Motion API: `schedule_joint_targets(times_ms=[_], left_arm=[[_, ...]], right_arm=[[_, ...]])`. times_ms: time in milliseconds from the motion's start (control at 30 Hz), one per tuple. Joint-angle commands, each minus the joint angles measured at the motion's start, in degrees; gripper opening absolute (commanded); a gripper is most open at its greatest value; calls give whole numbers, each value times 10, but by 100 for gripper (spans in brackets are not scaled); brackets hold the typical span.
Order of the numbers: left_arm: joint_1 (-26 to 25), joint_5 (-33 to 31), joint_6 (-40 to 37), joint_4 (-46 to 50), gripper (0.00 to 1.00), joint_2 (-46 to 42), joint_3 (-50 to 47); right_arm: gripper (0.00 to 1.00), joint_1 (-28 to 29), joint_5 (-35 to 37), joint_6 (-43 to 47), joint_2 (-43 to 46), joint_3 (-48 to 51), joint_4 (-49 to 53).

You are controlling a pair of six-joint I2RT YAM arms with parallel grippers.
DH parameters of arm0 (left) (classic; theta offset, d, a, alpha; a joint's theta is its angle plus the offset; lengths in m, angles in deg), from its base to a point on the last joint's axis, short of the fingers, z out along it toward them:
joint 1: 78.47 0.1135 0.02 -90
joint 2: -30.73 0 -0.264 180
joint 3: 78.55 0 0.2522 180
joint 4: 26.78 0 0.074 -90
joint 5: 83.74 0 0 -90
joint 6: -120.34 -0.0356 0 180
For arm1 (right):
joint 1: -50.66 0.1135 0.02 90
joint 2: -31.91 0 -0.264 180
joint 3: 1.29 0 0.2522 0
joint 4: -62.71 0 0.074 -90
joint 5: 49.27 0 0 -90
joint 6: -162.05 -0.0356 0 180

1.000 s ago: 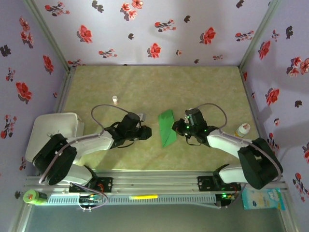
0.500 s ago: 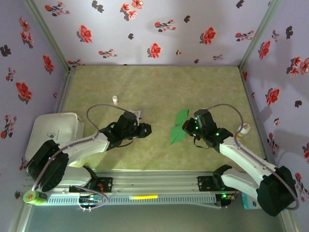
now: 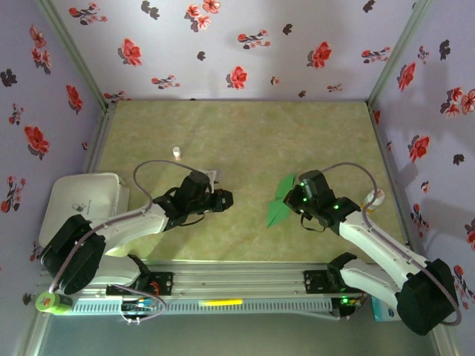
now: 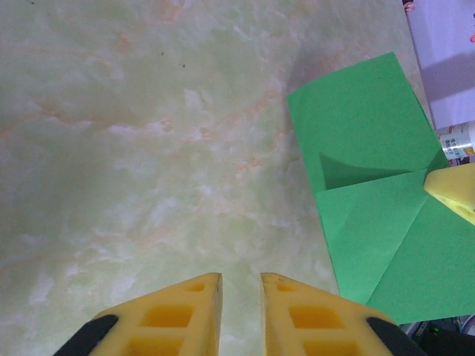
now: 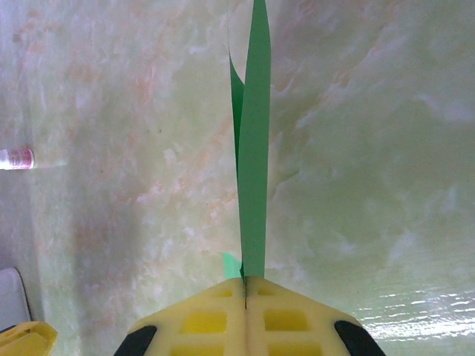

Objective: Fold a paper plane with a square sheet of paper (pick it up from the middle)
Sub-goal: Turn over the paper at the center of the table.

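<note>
We see the right gripper (image 5: 246, 293) pressed together on the green sheet of paper (image 3: 280, 203), its two yellow fingers meeting with the sheet's edge pinched in the seam between them. From the right wrist the sheet is seen edge-on, a thin green strip running straight away from the fingertips, with a second layer peeling slightly to the left. From the left wrist we see its broad face: one crease runs across it, another slants down towards a lower corner, and a small shaded triangular flap sits near the middle. The sheet is right of the centre of the desk (image 3: 237, 133), nearer the near edge than the far one, and it is tilted up rather than lying flat; we cannot tell whether its lower edge touches the desk

The left gripper (image 4: 240, 315) hovers over bare desk left of the centre, apart from the sheet, its fingers a narrow gap apart with nothing between them. A small white bottle (image 3: 177, 153) stands towards the far left part of the desk, another bottle (image 3: 375, 197) stands by the right edge, and a white box (image 3: 82, 204) rests by the left edge
</note>
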Motion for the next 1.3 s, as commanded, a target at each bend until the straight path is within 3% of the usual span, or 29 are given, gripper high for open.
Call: schedule_joint_targets(times_ms=[0, 233, 367, 500, 700, 833, 933, 1267], left_arm=[[6, -7, -3, 16, 20, -29, -15], [22, -51, -29, 56, 21, -100, -47], [40, -78, -59, 103, 28, -165, -56], [70, -107, -74, 151, 52, -238, -72], [130, -118, -67, 197, 99, -325, -86], [161, -109, -64, 217, 100, -361, -94], [174, -106, -67, 248, 100, -392, -90], [207, -162, -59, 348, 100, -498, -78]], right_arm=[[3, -1, 8, 22, 10, -28, 15], [4, -1, 42, 141, -10, -103, 75], [4, 8, 75, 213, -47, -167, 141], [4, 47, 160, 265, -102, -241, 227], [3, 109, 363, 305, -219, -351, 364], [3, 143, 468, 300, -298, -411, 406], [3, 173, 506, 300, -365, -450, 417], [3, 253, 473, 277, -582, -571, 432]])
